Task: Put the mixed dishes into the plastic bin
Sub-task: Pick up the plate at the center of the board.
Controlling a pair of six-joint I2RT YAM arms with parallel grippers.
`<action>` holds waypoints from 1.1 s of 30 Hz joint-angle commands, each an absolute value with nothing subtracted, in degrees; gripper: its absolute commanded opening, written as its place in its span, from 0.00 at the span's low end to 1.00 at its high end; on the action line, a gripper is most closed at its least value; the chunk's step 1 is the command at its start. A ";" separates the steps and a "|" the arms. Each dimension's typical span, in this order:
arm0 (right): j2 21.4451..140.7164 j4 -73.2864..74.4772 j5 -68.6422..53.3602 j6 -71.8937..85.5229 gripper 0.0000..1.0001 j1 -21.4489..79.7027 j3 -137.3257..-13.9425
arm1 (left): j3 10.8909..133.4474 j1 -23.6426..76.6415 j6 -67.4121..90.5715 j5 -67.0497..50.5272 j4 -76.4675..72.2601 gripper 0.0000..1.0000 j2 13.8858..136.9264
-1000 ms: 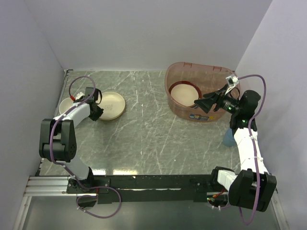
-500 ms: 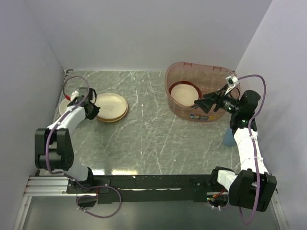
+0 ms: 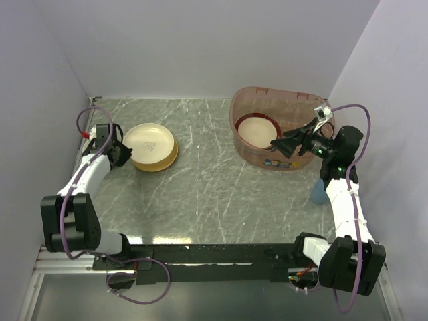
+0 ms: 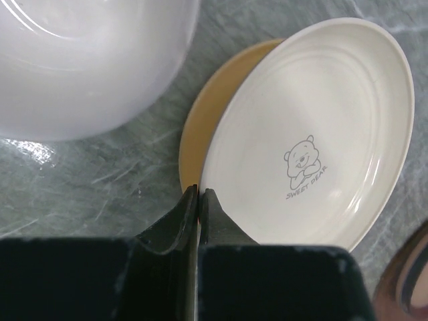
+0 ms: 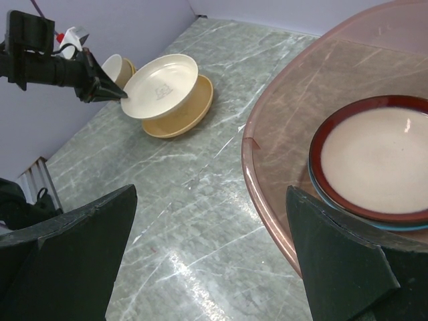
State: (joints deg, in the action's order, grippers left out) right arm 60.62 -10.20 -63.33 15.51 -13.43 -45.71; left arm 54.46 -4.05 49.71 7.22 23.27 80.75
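My left gripper is shut on the near rim of a cream dish with a bear print. The dish is tilted, its gripped edge raised off the yellow-orange plate beneath it. In the top view the left gripper sits at the left edge of the cream dish. The plastic bin stands at the back right and holds a red-rimmed dish. My right gripper hovers open over the bin's front wall, with nothing between its jaws. A light blue cup stands beside the right arm.
A white bowl sits just left of the stacked plates, close to the left wall. In the right wrist view, the bin's rim lies between the spread fingers. Walls enclose the table on three sides.
My left gripper has shut on the cream dish's rim and risen, tipping the dish up off the yellow-orange plate. The right arm has not moved.
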 commanded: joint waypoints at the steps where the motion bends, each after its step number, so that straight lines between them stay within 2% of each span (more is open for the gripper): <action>1: 60.03 -10.90 -64.69 13.54 1.00 -13.62 -47.72 | 52.83 -4.31 45.45 0.45 17.33 0.01 74.28; 6: 59.94 -11.95 -66.09 12.31 1.00 -13.71 -46.67 | 46.86 -4.22 39.65 -11.67 9.24 0.01 66.90; 12: 59.15 -7.92 -64.17 7.66 1.00 -13.28 -47.37 | 43.16 -4.22 40.34 -16.78 5.28 0.01 61.44; 18: 58.97 9.03 -58.98 -5.17 1.00 -8.80 -53.42 | 40.96 -4.13 41.13 -21.35 1.94 0.01 57.31; 22: 60.02 25.00 -53.01 -15.19 1.00 -1.34 -59.14 | 39.99 -3.08 41.57 -21.71 1.15 0.01 54.06; 25: 60.90 31.09 -47.74 -19.07 1.00 5.00 -63.01 | 39.03 -0.71 42.10 -19.61 0.79 0.01 51.16; 33: 63.10 36.03 -41.67 -17.05 1.00 15.11 -70.31 | 36.21 6.85 45.70 -13.01 -1.67 0.01 44.30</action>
